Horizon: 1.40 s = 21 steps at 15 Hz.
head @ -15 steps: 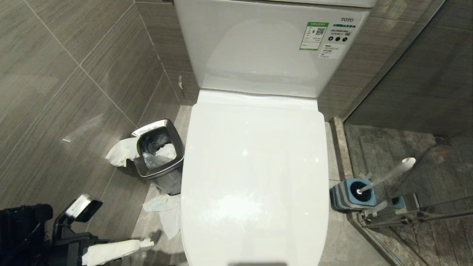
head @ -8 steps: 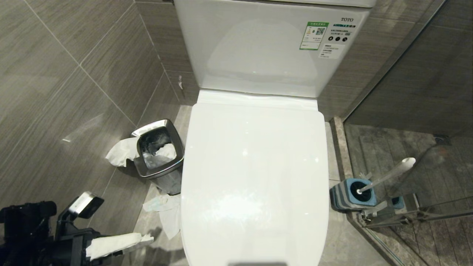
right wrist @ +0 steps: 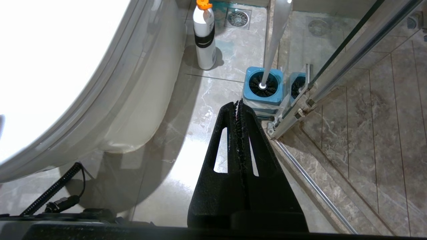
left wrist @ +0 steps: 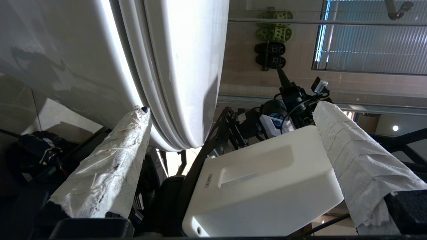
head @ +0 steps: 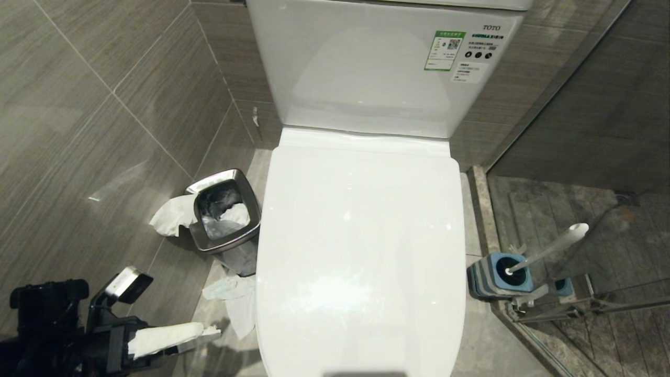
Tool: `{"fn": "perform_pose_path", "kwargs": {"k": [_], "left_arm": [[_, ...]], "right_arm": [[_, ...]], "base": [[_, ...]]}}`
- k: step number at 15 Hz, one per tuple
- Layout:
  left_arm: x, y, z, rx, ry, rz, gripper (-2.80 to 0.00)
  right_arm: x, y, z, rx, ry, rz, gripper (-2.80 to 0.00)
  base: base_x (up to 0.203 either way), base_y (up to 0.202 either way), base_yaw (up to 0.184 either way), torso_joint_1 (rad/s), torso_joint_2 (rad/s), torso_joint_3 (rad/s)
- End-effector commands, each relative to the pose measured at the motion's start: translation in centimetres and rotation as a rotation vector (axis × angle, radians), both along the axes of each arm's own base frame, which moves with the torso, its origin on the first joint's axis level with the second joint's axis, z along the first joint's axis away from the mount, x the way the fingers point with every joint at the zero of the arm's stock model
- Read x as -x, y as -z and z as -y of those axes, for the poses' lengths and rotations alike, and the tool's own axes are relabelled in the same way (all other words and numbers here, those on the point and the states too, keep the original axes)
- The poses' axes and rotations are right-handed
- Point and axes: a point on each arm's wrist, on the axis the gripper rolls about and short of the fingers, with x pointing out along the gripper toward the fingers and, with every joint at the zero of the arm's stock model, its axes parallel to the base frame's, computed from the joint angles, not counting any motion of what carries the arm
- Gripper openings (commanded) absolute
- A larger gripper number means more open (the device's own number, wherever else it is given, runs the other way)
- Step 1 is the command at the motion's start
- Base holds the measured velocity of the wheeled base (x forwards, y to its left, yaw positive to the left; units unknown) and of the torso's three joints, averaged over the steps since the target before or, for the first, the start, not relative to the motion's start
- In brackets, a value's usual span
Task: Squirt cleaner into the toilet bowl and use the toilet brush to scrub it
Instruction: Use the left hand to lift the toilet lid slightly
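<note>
Left pincer (head: 172, 337): near left, released wide, paper-wrapped fingers (left wrist: 110, 160) beside the closed lid's (head: 361, 251) edge, likely to lift it.
Toilet bowl: hidden beneath.
Toilet brush (head: 547, 248): right, parked in holder (head: 497, 277).
Right pincer (right wrist: 238, 110): clenched, idle.

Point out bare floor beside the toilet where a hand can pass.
Right side: bare tile between toilet, bottle and brush holder. Left side is crowded: bin and scattered tissue fill the gap to the wall.
</note>
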Motion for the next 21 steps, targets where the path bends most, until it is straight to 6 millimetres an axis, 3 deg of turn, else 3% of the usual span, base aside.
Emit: {"fn": "perform_pose_path", "kwargs": {"k": [1,10,17,21], "left_arm": [[-0.2,-0.1,0.0,0.003,0.01,0.011,0.0],[-0.3,0.0,0.3,0.004,0.025,0.007,0.0],[-0.9,2.4,0.3,0.018,0.043,-0.025,0.0],[-1.1,2.3,0.7,0.021,0.073,-0.009,0.0]], "right_arm": [[0.0,0.0,0.0,-0.001,0.0,-0.001,-2.8],[0.0,0.0,0.0,-0.001,0.0,-0.001,-2.8],[0.0,0.0,0.0,-0.001,0.0,-0.001,-2.8],[0.0,0.0,0.0,-0.001,0.0,-0.001,-2.8]], "base": [[0.0,0.0,0.0,0.0,0.0,0.0],[0.0,0.0,0.0,0.0,0.0,0.0],[0.0,0.0,0.0,0.0,0.0,0.0],[0.0,0.0,0.0,0.0,0.0,0.0]]}}
